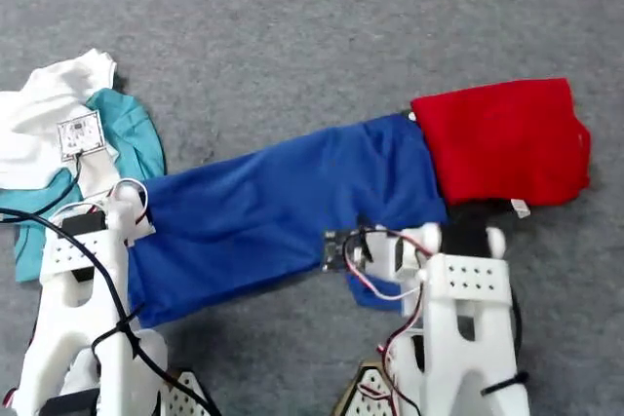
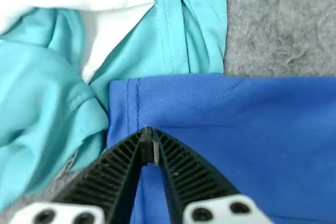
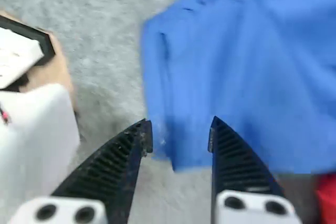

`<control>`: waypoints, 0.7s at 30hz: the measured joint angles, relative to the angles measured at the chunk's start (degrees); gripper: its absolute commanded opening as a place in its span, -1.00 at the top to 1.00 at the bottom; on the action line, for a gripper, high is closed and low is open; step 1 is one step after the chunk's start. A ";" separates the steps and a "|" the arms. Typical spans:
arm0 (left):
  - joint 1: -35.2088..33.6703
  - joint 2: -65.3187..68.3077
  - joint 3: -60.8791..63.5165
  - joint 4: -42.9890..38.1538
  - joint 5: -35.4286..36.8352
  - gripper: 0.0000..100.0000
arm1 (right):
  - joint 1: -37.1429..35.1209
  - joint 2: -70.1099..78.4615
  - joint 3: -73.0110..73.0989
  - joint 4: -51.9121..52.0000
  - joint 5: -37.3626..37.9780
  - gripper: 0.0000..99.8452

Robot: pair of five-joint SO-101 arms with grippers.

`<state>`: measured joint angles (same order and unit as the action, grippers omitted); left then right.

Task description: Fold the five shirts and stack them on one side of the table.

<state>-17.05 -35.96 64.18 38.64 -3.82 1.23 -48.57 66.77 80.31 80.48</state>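
Observation:
A blue shirt [image 1: 283, 211] lies spread in a long band across the middle of the grey table [image 1: 292, 56]. My left gripper [image 2: 148, 141] is shut on the blue shirt's [image 2: 236, 129] hemmed corner, beside the teal shirt [image 2: 47, 114]. In the high view that arm [image 1: 93, 241] sits at the blue shirt's left end. My right gripper [image 3: 177, 135] is open just above the shirt's near edge [image 3: 252, 77], with cloth between its fingers. A folded red shirt [image 1: 502, 138] rests at the right, over the blue shirt's end. A teal shirt [image 1: 132, 133] and a white shirt [image 1: 44, 114] lie bunched at the left.
A dark garment [image 1: 478, 216] peeks out under the red shirt, next to the right arm [image 1: 458, 280]. Cables run along both arms. The far edge of the table is bare grey felt. A small board [image 3: 21, 51] on brown card lies by the right arm's base.

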 measured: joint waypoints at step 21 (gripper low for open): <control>0.00 0.00 0.00 -0.53 1.23 0.95 | -6.42 12.22 7.21 -15.91 -0.35 0.90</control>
<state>-17.05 -35.96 64.18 38.11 -2.59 -5.19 -36.35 73.98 64.40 80.13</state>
